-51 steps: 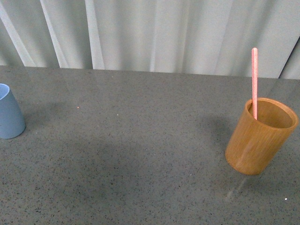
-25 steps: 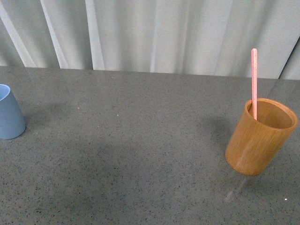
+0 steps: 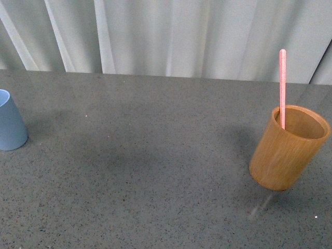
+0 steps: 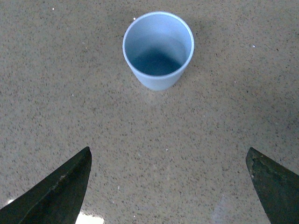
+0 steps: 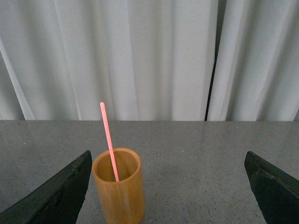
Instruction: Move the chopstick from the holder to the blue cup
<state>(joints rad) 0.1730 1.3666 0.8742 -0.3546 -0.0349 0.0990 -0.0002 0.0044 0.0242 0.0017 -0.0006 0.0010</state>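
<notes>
A pink chopstick (image 3: 282, 85) stands in the orange-brown wooden holder (image 3: 286, 150) at the right of the grey table. The blue cup (image 3: 9, 123) stands at the far left edge, empty. No arm shows in the front view. In the left wrist view my left gripper (image 4: 168, 161) is open above the table, with the blue cup (image 4: 158, 49) ahead of it, its inside empty. In the right wrist view my right gripper (image 5: 168, 163) is open; the holder (image 5: 118, 189) with the chopstick (image 5: 108, 140) stands ahead, close to one finger (image 5: 60, 196).
The grey speckled tabletop (image 3: 155, 155) lies between the cup and the holder. White curtains (image 3: 171, 36) hang behind the table's far edge and fill the back of the right wrist view (image 5: 140, 56).
The front view has shifted slightly: the holder, chopstick and cup sit a little higher in the frame. Nothing on the table has moved.
</notes>
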